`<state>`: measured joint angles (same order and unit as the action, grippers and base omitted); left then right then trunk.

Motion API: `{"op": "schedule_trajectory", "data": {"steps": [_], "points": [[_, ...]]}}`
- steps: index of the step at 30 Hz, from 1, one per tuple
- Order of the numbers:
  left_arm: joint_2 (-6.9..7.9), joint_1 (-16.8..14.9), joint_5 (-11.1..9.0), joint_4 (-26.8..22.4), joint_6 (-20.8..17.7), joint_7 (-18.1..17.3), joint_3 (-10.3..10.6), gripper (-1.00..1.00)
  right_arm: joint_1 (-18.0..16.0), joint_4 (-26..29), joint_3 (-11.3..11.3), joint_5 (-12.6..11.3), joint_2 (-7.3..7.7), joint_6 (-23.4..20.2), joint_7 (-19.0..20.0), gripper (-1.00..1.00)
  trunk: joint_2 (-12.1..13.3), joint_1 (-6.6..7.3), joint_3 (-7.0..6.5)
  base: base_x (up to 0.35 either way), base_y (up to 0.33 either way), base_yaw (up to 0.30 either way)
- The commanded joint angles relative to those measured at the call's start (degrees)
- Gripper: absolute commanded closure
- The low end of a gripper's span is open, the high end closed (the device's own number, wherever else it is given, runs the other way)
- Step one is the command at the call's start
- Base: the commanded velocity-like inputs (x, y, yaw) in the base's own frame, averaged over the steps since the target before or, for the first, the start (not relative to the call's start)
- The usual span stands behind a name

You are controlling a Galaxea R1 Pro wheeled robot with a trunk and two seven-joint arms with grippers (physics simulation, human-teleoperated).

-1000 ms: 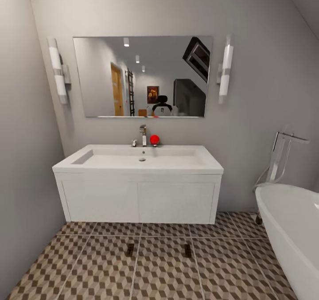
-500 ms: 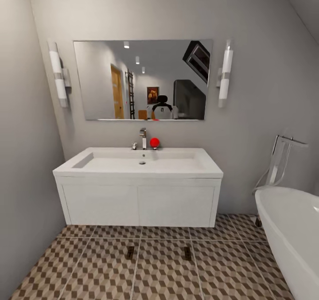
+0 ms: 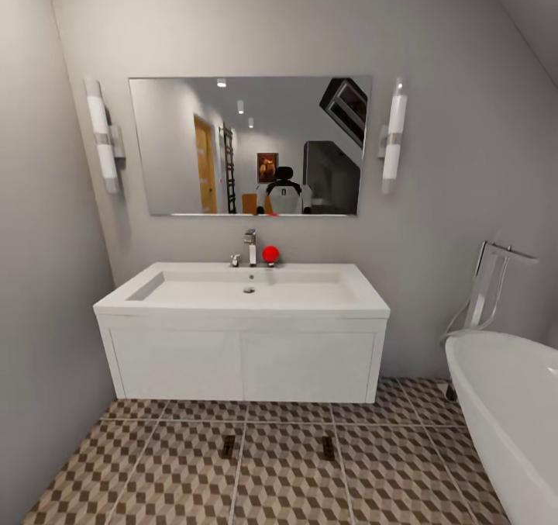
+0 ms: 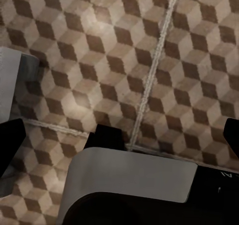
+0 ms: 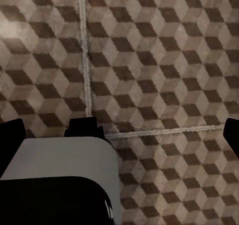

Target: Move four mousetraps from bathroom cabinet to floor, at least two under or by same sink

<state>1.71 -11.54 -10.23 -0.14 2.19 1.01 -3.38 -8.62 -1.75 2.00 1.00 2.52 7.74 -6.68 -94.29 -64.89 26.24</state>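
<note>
Mousetraps: two, one (image 3: pixel 228 447) and another (image 3: pixel 328 447), flat on tiled floor (image 3: pixel 287 478) just before the sink (image 3: pixel 242 331), well apart. Bathtub (image 3: pixel 504 409) right. Both wrist cameras face down at tiles; left gripper (image 4: pixel 119 135) and right gripper (image 5: pixel 122 130) fingers spread wide, holding nothing.

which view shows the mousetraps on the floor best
The head view: two mousetraps lie flat on the floor just in front of the sink, small but whole. Both wrist views look down on patterned floor tiles with no mousetrap that I can make out.
</note>
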Motion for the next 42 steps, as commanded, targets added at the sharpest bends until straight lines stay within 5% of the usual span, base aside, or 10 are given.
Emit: {"op": "schedule_trajectory", "data": {"steps": [1,42], "points": [[-0.01,-0.03,-0.15,0.05,0.18,0.05,-0.31,-1.00,-0.08,-0.19,0.20,0.10,0.01,0.35,-0.10,-1.00,0.38,0.23,-0.12,0.000,0.000,0.000],[-0.16,0.02,-0.40,0.05,0.18,0.05,-0.31,-1.00,-0.08,0.66,0.42,0.35,-1.00,0.25,-0.80,-1.00,16.83,9.24,-7.48,0.000,0.000,0.000]]}}
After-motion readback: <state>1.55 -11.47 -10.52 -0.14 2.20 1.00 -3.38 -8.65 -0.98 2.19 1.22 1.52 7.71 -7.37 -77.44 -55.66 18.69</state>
